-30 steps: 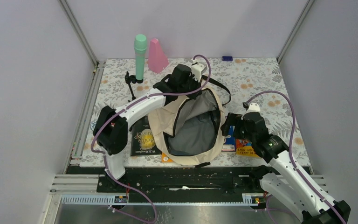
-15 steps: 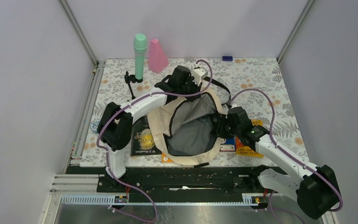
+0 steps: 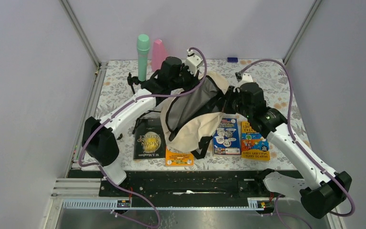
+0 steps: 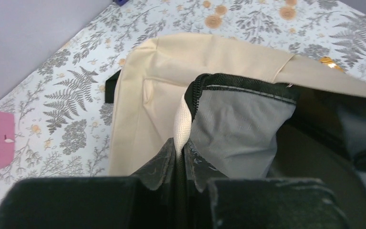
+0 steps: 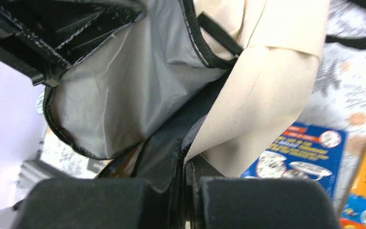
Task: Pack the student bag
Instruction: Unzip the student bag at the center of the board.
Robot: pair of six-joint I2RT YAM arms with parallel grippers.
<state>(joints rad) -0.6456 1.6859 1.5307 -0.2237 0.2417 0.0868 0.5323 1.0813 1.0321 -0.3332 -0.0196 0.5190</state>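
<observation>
- Since a second ago, both arms have swung toward the top centre of the overhead view, and the bag (image 3: 194, 132) has come up with them, off the books it partly covered.
- On the bag's right rim, the right gripper (image 3: 225, 103) was wide apart a second ago and is now pinched tight. Its wrist view shows the fingers (image 5: 158, 164) clamping the black trim beside the cream fabric (image 5: 267, 90).
- At the upper left of the opening, the left gripper (image 3: 196, 80) is clamped on the rim. Its fingers (image 4: 159, 167) press together on the zipper trim, and a fold of the cream fabric runs up from between them.
- Between the two grippers the bag hangs at frame centre with its mouth stretched and its grey lining (image 3: 188, 106) showing. Its cream lower end droops toward the table (image 3: 276, 81).
- Right of the bag's lower end lie a blue book (image 3: 227, 136) and a yellow book (image 3: 253, 140), both now fully uncovered.
- Left of it lies a black book (image 3: 149, 139), with an orange book (image 3: 179, 157) just below the bag.
- A green cylinder (image 3: 143, 57) and a pink cone (image 3: 157, 51) stand at upper left, behind the left arm.
</observation>
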